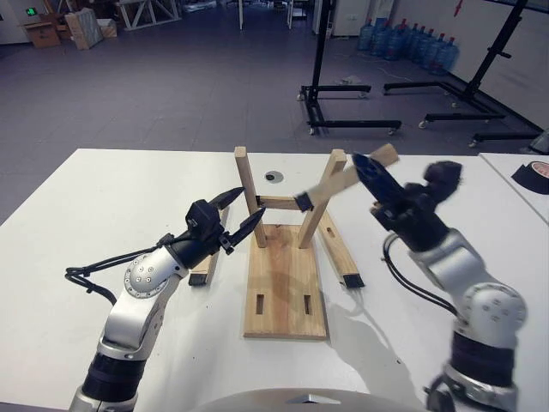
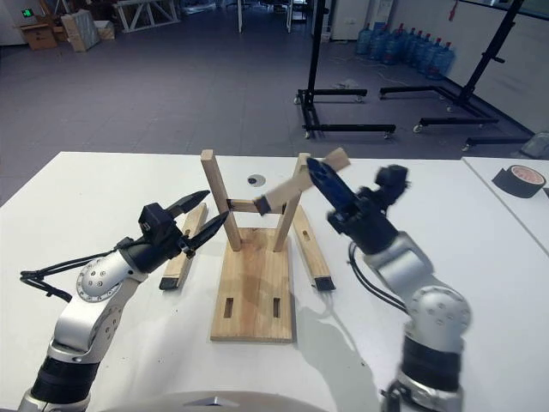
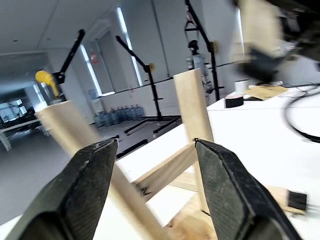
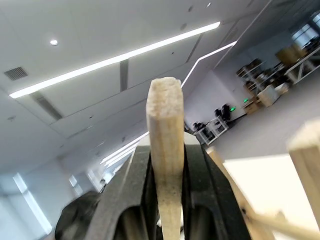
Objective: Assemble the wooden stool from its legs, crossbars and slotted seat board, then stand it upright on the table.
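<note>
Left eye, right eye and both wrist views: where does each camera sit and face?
Left eye view: head, facing forward and down at the pale slotted wooden seat board; both arms show.
Right eye view: head, sharing that scene and arms.
Left wrist view: left wrist, facing an upright wooden leg through the open left gripper.
Right wrist view: right wrist, facing up along the wooden bar in the right gripper.
</note>
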